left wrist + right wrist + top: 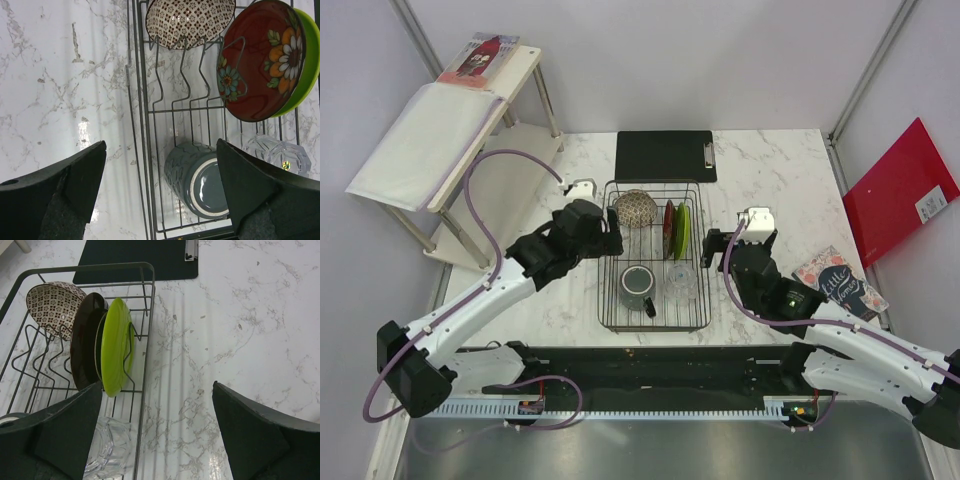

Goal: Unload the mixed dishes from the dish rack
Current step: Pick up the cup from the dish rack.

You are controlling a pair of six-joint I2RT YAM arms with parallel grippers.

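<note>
The dish rack (pixel 603 262) stands mid-table and holds all the dishes. The speckled bowl (pixel 634 208) leans at its far left. The dark red plate (pixel 668 230) and lime-green plate (pixel 682 232) stand upright side by side. The mug (pixel 638 287) lies near left and the clear glass (pixel 681 283) near right. My left gripper (pixel 610 240) is open above the rack's left rim (pixel 142 125), with the mug (pixel 200 180) below it. My right gripper (pixel 715 248) is open, over marble just right of the rack (pixel 147 340), beside the green plate (pixel 116 347) and glass (pixel 107 450).
A black clipboard (pixel 665 155) lies just behind the rack. A book (pixel 838 283) lies at the right edge and a red folder (pixel 900 190) leans beyond it. A white shelf stand (pixel 450 130) is at the far left.
</note>
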